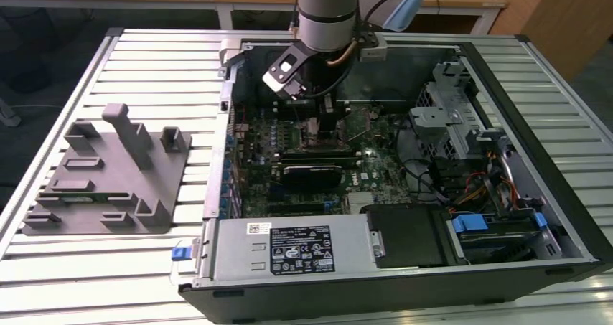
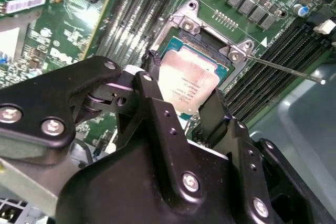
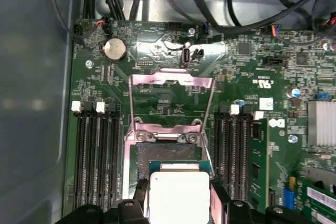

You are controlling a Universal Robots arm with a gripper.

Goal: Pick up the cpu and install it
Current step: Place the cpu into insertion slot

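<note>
The cpu [image 2: 191, 85], a small square chip with a shiny silver top, sits between my two black fingers just over the open socket [image 3: 168, 153] on the green motherboard [image 3: 252, 72]. My gripper [image 2: 181, 85] is shut on the cpu's two opposite edges. In the first wrist view the cpu [image 3: 178, 195] hangs at the socket's near side, held by the gripper [image 3: 178, 199], with the metal load plate [image 3: 170, 98] flipped up behind it. The exterior view has the arm reaching down into the open computer case [image 1: 536, 124], with the gripper [image 1: 324, 120] low over the board.
The socket's thin lever [image 2: 283, 69] sticks out sideways. Black memory slots [image 3: 92, 150] flank the socket, and a green memory stick [image 3: 258, 166] stands in one. Cables [image 3: 252, 3] run along the case wall. A grey fixture [image 1: 105, 174] lies on the table at the exterior view's left.
</note>
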